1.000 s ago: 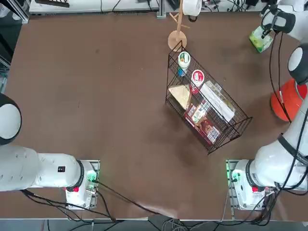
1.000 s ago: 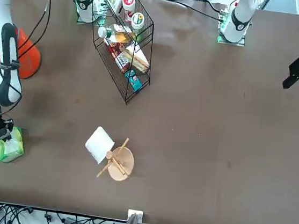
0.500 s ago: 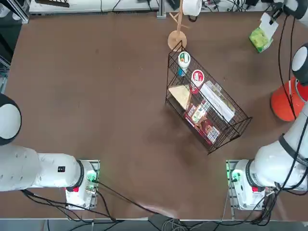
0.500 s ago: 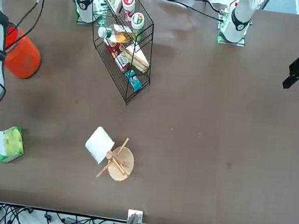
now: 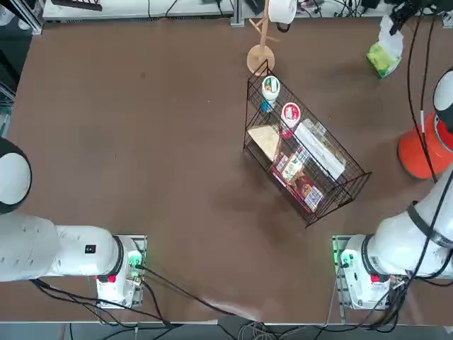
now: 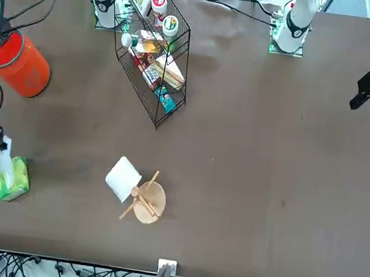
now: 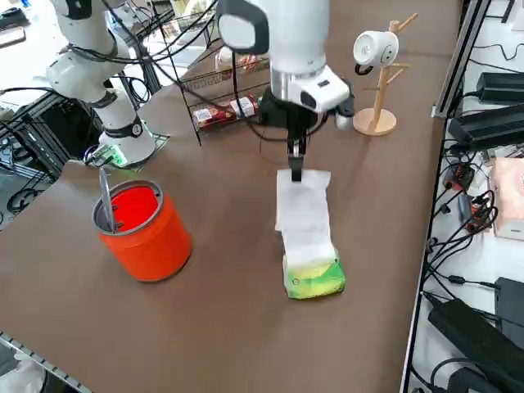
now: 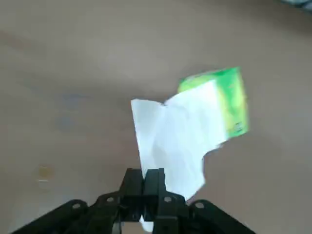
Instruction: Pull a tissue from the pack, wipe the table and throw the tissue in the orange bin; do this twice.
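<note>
– Tissue (image 5: 391, 34) status? Top view first.
– Longer white strip out of the green pack (image 5: 383, 59) than a second ago; my arm has swung outward and no longer covers the pack. Pack hasn't shifted: far right part of the table (image 5: 141, 177), beyond the orange bin (image 5: 417, 161).
– Front view?
– Right gripper (image 6: 3, 146) has backed off from the pack, taking the tissue's end with it. Half a second ago the white bit was shorter and bunched. Bin sits where it was, now less hidden by my arm.
– Right side view. Still attached?
– Tissue hangs from my fingertips, above the table, down to the pack's opening. Lower end looks seated in there; I can't confirm it's free. Pack is flat on the table, bin standing apart from it.
– Wrist view, what's the hand doing?
– Fingers closed together, tissue pinched between them. Sheet runs across the pack's face, so the exit is hidden.
– Meaning?
– Grab worked, pull is well along. I'd judge we're on the extraction step, wipe not begun. Next I'd keep drawing smoothly away until it clears. Risk: sheet tears, or the light pack drags along. Then wipe, then bin
</note>
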